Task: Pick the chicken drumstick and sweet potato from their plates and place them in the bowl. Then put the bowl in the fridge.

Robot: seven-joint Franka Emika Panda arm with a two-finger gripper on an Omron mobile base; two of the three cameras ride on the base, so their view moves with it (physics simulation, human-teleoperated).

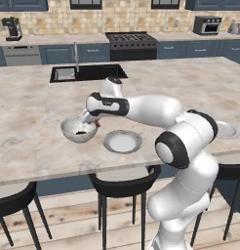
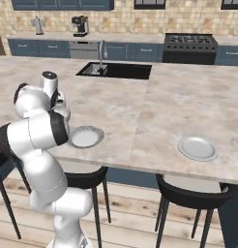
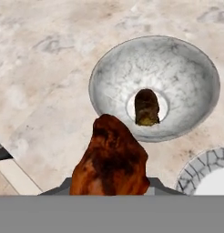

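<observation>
The mottled white bowl [image 1: 69, 126] stands on the island counter, left of an empty plate [image 1: 122, 142]. My gripper [image 1: 92, 121] hangs just above the bowl's right rim, shut on a lumpy red-brown piece, the chicken drumstick [image 3: 112, 157]. In the hand view it hides the fingertips and sits at the near edge of the bowl [image 3: 177, 68]. A small dark brown piece, the sweet potato [image 3: 146, 107], lies in the bowl's bottom. A second empty plate [image 2: 197, 147] sits far to the right. The fridge is out of view.
A sink [image 1: 88, 72] with a faucet is set in the far side of the island. Black stools [image 1: 123, 184] stand under the near counter edge. A stove [image 1: 131, 45] and blue cabinets line the back wall.
</observation>
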